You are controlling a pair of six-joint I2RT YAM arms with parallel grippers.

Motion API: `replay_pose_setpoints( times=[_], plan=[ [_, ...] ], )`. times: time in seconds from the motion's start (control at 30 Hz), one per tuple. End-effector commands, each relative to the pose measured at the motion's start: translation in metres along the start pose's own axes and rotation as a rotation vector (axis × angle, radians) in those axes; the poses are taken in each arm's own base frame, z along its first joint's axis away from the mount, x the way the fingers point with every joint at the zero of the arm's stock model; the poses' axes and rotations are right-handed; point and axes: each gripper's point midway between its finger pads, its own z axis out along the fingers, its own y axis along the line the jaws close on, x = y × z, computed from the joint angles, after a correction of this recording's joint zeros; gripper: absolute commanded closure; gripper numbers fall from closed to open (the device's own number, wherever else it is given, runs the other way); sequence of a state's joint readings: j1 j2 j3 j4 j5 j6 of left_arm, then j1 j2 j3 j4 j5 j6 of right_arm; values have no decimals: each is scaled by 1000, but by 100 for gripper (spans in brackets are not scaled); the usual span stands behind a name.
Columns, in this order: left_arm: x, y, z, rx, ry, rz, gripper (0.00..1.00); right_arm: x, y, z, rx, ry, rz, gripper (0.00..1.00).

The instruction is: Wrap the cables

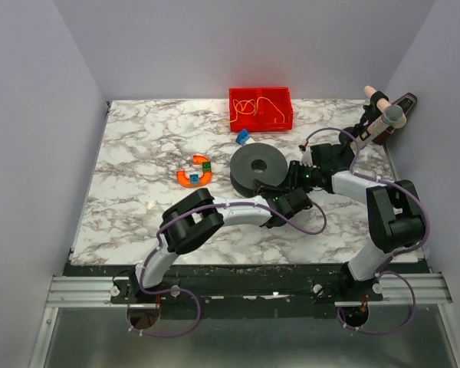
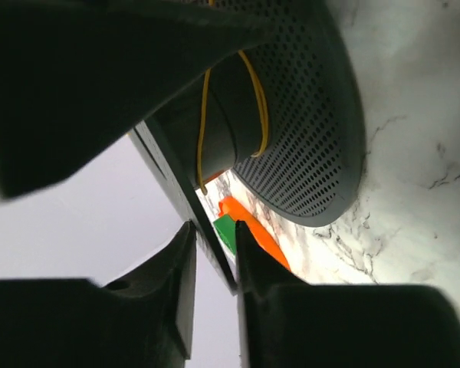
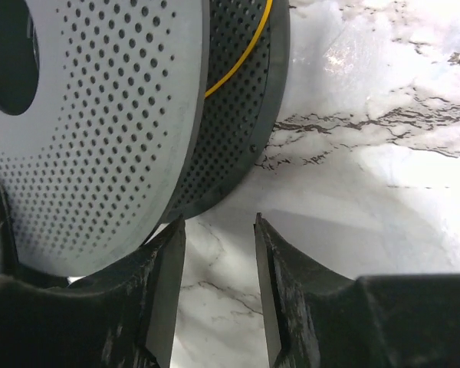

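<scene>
A: Cables (image 1: 251, 107): most lie loose in the bin (image 1: 231, 103) behind the spool (image 1: 259, 167), in tangled loops. One strand sits on the spool, in the groove between the flanges.

B: Look?

A: Thread-thin, yellow-orange and limp, with springy curves. The left wrist view shows two runs crossing the dark core, slack rather than snug. I can't trace any length from the spool back to the bin.

B: Grippers?

A: The left gripper (image 2: 215, 264) is at the spool's near-right edge. Its fingers are opening, with the flange rim loose between them, so it looks like letting go of the flange, not of wire. The right gripper (image 3: 220, 230) is just right of the spool, jaws apart, with only table (image 3: 383, 176) between them.

B: Step?

A: My read is bracing the spool so wire can be wound on.
- Make the rim pinch firm so the spool doesn't skid or tip.
- The right gripper should take the strand close to the groove, not far out, and close fully, because wire this thin will likely slip past the fingertips.
- Hold light tension and feed level between the flanges, so the turns seat on the core and don't ride over the rim.
- The slack runs need tightening first.

B: Risks?

A: Loops in the bin may snag each other and drag.

B: Anything else?

A: A block (image 1: 242, 137) behind-left of the spool and a toy (image 1: 194, 172) to its left, neither touching it.
</scene>
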State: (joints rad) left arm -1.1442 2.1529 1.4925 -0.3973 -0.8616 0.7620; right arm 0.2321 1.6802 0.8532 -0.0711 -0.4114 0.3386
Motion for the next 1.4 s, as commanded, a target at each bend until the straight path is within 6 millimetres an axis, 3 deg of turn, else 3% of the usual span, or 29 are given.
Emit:
replay_pose_setpoints(
  times=[0.0,0.17,0.27,0.3,0.33,0.37,0.57,0.7,0.87,1.1,1.23,1.37],
  plan=[
    [-39,-76,6,293,-221,113,65,-9,1,-9,50,-30,-58,50],
    [-46,-69,-8,318,-273,54,48,-23,2,-19,72,-68,-68,48],
    [-50,-65,-15,319,-296,31,32,-27,-2,-24,111,-77,-85,44],
    [-52,-63,-17,317,-303,23,24,-26,-4,-25,123,-76,-90,43],
    [-53,-60,-19,316,-309,14,6,-25,-8,-26,142,-72,-95,43],
    [-54,-57,-21,315,-316,1,2,-25,-11,-26,153,-71,-97,42],
    [-63,-22,-41,262,-388,-79,1,-25,-22,-32,195,-86,-86,40],
    [-66,2,-56,234,-430,-110,1,-33,-18,-39,193,-118,-98,39],
    [-67,16,-72,248,-475,-138,1,-42,-8,-50,165,-155,-119,39],
    [-76,42,-123,363,-653,-237,1,-49,1,-63,153,-187,-153,39],
    [-61,66,-151,463,-716,-344,1,-54,2,-73,169,-217,-171,39],
    [-23,92,-171,509,-763,-440,1,-59,10,-90,161,-247,-250,39]
  ],
)
